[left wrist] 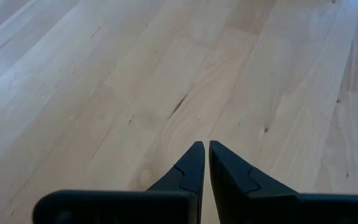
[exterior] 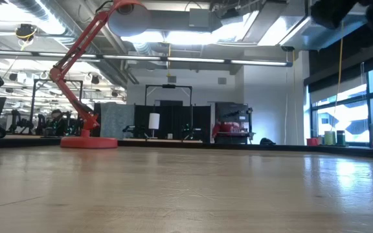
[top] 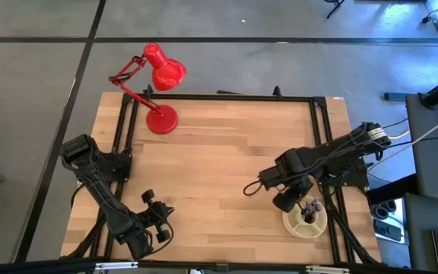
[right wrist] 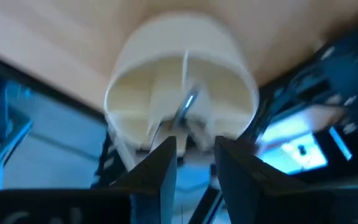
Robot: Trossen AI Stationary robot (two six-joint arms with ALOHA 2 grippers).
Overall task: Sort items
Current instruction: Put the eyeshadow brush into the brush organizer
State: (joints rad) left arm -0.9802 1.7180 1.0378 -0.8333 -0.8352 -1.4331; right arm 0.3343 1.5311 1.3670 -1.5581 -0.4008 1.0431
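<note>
Zero loose makeup brushes to be seen on the table [top: 219, 167] - bare wood from the left edge to the right. Judged from that, close to finished or finished: nothing left lying to pick up, and whatever remains confined to the dish.

Starting at the near left: left gripper [top: 158, 221] waiting low over the near edge, fingers drawn together with only a sliver between the tips, clamped on nothing. Further back on the left, red lamp [top: 162, 119] at the far edge, no part of the sorting.

Moving right, across empty boards to the near right corner: right gripper [right wrist: 194, 146] hanging directly above the cream dish [right wrist: 185, 43], fingers apart. Not possible to say for certain whether just let go or about to close, but no grip on anything as far as shown.

Inside the dish, makeup brushes [top: 309, 207] bunched as a small dark cluster near its middle, by the divider. Long axes close to vertical - seen almost end-on from above, so standing in the compartments rather than lying flat. From the right wrist, one brush with a silver ferrule [right wrist: 188, 102] leaning slightly and pointing up toward the gap between the open fingers. Too blurred to tell which end is up, or which compartment holds which brush.
</note>
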